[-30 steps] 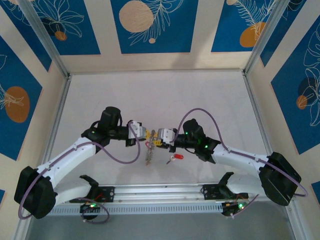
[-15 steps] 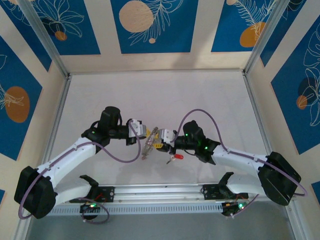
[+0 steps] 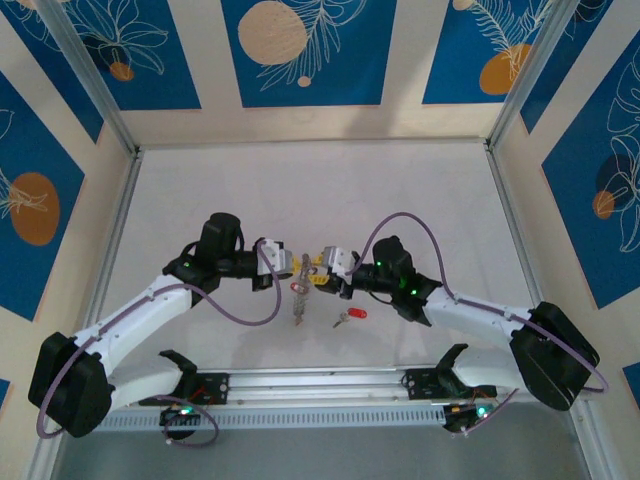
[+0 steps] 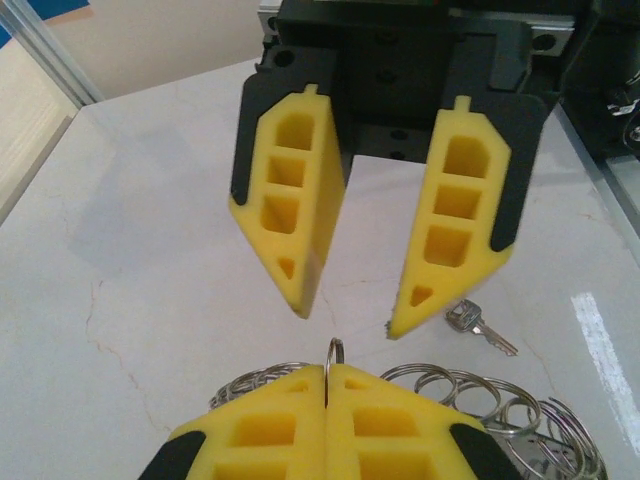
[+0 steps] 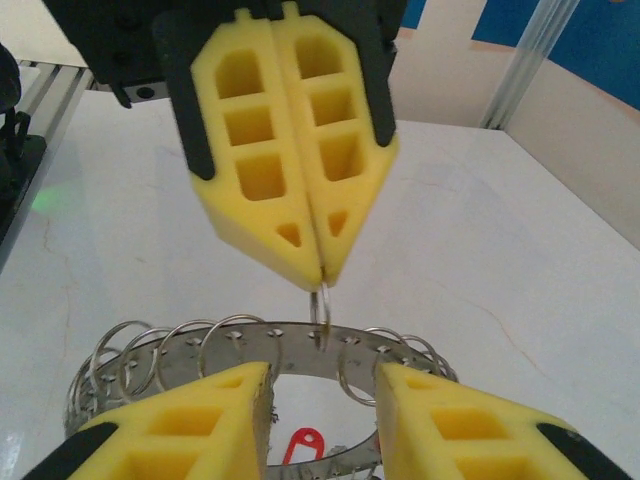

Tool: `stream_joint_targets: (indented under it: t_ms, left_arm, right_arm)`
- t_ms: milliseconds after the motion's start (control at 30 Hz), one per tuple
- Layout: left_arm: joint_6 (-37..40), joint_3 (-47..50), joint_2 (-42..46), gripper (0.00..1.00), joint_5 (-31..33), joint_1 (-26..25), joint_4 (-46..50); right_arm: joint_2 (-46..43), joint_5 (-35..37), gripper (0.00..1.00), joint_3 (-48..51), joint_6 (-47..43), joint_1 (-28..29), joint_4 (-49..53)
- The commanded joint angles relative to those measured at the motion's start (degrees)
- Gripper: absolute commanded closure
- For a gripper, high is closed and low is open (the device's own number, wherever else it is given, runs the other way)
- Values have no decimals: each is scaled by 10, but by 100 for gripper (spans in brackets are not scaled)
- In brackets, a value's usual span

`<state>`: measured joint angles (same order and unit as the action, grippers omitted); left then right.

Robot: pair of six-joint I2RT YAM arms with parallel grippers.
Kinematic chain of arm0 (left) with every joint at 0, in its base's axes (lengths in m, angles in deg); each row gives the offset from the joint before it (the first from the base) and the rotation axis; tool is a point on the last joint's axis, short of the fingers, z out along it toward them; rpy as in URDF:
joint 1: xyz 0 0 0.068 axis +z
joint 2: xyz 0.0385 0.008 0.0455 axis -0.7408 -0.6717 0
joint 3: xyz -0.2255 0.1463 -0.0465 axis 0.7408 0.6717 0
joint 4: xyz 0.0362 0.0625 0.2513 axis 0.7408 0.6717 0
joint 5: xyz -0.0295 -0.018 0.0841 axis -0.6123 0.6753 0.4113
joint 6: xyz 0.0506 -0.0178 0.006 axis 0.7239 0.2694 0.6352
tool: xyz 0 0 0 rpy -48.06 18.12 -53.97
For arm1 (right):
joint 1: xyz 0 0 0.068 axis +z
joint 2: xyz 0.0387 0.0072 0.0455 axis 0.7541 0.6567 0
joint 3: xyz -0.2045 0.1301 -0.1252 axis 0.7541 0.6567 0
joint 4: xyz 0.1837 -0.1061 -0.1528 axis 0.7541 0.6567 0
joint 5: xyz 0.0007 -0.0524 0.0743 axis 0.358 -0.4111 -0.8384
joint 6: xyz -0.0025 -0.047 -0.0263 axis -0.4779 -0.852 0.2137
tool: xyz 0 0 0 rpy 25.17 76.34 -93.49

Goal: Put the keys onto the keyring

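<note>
The keyring (image 3: 299,300) is a grey metal band carrying several small split rings, and it hangs edge-on between the two arms. In the right wrist view the keyring band (image 5: 270,343) curves across the middle. My left gripper (image 3: 290,266) is shut on one small split ring (image 4: 334,352) at the top of it; the left gripper (image 4: 328,372) (image 5: 320,275) pinches that loop between its yellow pads. My right gripper (image 3: 318,272) (image 5: 320,372) faces it, open, with its fingers (image 4: 290,220) apart just short of the band. A key (image 3: 350,316) with a red head (image 5: 303,445) lies on the table below.
A silver key blade (image 4: 478,323) rests on the white table (image 3: 400,200) beside the right gripper. Aluminium frame posts (image 3: 510,110) and patterned walls bound the table. The rail (image 3: 320,380) with the arm bases runs along the near edge.
Half a second ago the keyring was tilted up toward the right gripper; now it hangs straight down again. The right gripper has shifted slightly toward the far side. The key on the table has not moved.
</note>
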<state>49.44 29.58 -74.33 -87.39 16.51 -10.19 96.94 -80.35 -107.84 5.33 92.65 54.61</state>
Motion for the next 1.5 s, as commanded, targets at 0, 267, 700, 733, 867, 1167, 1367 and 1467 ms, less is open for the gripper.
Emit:
stream_joint_targets:
  t_ms: [0, 267, 700, 733, 867, 1167, 1367, 1467]
  left_arm:
    - [6, 3, 2, 100, -41, -4, -24]
    - [-4, 6, -2, 100, -55, -4, -35]
    - [-10, 6, -15, 100, -61, -4, -44]
    - [-7, 5, -16, 100, -60, -4, -40]
    - [31, -15, -14, 91, -19, -4, 30]
    - [51, -33, -34, 68, 1, -12, 69]
    - [34, -30, -42, 68, -5, -13, 45]
    - [27, -20, -38, 69, -8, -13, 25]
  right_arm:
    - [17, -20, 65, -2, 12, 0, -33]
    - [52, -46, 78, -21, 15, 0, -58]
    - [45, -52, 94, -16, 8, -3, -52]
    - [43, -52, 97, -18, 5, -3, -43]
    - [27, -42, 100, -29, -24, -3, 16]
    - [1, -19, 100, -100, -119, -3, 216]
    - [14, -9, 100, -122, -127, 7, 242]
    - [21, -7, 100, -129, -127, 12, 244]
